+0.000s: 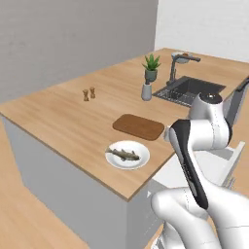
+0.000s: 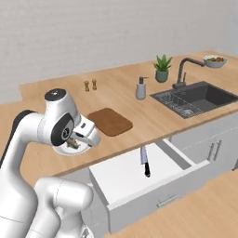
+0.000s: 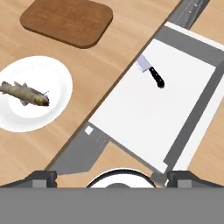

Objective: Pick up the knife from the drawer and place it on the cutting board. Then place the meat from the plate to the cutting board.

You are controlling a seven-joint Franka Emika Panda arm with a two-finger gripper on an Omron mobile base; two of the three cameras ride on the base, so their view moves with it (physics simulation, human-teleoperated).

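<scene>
Wooden countertop (image 1: 73,116) carries cutting board (image 1: 138,127), plate (image 1: 127,154), soap bottle (image 1: 146,92)

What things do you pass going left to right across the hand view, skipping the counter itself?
Meat on the plate → cutting board → knife in the open drawer.

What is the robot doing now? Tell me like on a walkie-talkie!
Fingers open, holding nothing. Knife lying in the open drawer, untouched. Fish on the plate, cutting board bare. Nothing in the way.
</scene>
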